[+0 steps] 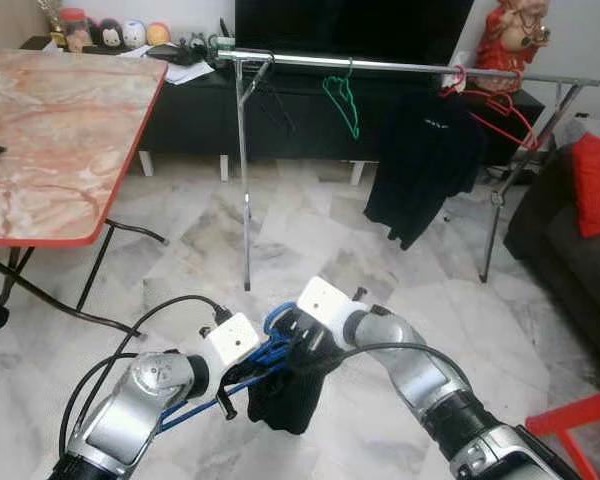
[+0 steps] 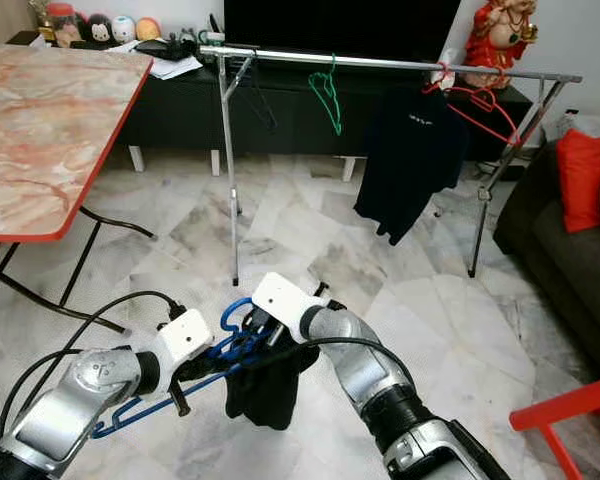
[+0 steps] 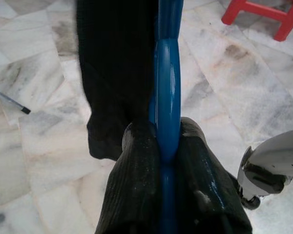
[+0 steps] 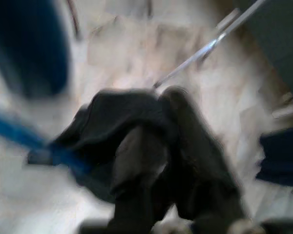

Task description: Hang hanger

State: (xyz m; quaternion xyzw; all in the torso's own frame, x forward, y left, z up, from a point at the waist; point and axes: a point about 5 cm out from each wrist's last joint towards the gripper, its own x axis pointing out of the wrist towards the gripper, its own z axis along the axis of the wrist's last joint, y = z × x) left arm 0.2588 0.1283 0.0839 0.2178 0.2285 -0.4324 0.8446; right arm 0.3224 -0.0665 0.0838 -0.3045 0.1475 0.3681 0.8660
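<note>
A blue hanger [image 1: 272, 350] is held low over the floor in front of me, with a black garment [image 1: 280, 400] draped over it and hanging down. My left gripper [image 3: 168, 142] is shut on the hanger's blue bar, one finger pressed on each side; it is also in the left eye view [image 1: 230, 392]. My right gripper [image 1: 305, 352] reaches in from the right and is closed on the black garment [image 4: 95, 129] beside the bar; that wrist view is blurred. The metal clothes rail [image 1: 380, 66] stands across the room ahead.
On the rail hang a green hanger [image 1: 342, 100], a black T-shirt [image 1: 420, 160] and a red hanger [image 1: 495, 105]. A red-edged marble table [image 1: 50, 130] stands on the left, a dark sofa [image 1: 570, 240] with a red cushion on the right, and a red stool [image 1: 580, 415] at the lower right.
</note>
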